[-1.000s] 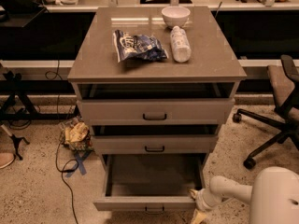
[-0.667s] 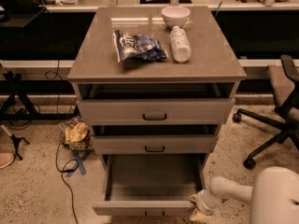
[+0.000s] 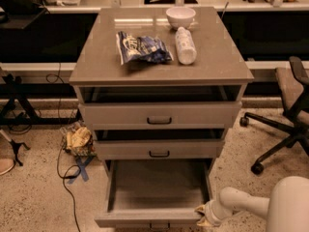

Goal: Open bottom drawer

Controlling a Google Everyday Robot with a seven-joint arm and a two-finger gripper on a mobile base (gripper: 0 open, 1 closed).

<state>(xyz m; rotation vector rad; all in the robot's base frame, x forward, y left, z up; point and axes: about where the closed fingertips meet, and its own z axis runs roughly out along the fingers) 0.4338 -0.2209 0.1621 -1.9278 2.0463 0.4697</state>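
Note:
The bottom drawer [image 3: 159,185] of the grey-beige cabinet is pulled far out, its plain grey inside showing. Its front panel [image 3: 145,221] runs along the lower edge of the view, with only the top of its black handle [image 3: 159,225] in sight. My gripper [image 3: 205,216] is at the drawer's front right corner, at the end of my white arm [image 3: 251,204] that comes in from the lower right. The top drawer [image 3: 159,115] and middle drawer [image 3: 159,150] each stand slightly out.
On the cabinet top [image 3: 96,57] lie a blue snack bag [image 3: 141,48], a white bottle [image 3: 185,45] on its side and a white bowl [image 3: 181,17]. An office chair [image 3: 285,115] stands at the right. Cables and a crumpled bag [image 3: 77,140] lie on the floor at the left.
The bottom drawer has slid a little further out towards the camera, and my gripper has moved down with its front right corner.

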